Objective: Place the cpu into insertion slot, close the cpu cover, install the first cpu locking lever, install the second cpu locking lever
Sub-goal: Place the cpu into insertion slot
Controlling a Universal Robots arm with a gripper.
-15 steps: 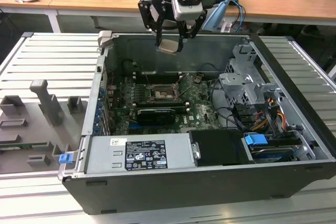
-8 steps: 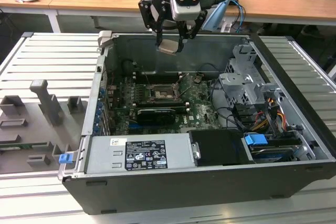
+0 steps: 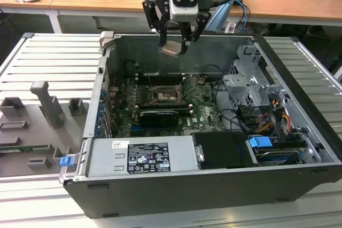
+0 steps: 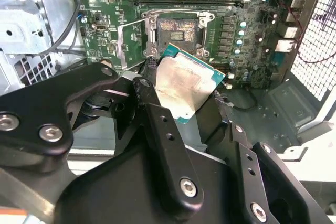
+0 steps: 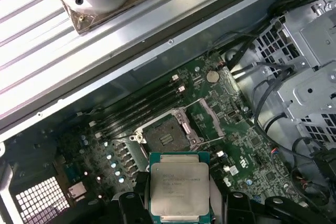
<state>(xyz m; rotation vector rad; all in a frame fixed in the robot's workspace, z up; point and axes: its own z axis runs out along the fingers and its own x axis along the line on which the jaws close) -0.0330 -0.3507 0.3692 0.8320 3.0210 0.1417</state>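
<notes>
Silver-grey metal is topping the small flat square cpu [image 5: 179, 187], which the black gripper [image 3: 173, 45] is pinching, hanging well above the square black insertion slot [image 5: 164, 139]; beside that slot, the thin silver cpu cover [image 4: 122, 45] is standing open.

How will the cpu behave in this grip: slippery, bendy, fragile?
The cpu is a thin flat plate with a metal top, so probably stiff and light. Gripped at its edges by the fingers, it might slip or tilt.
</notes>
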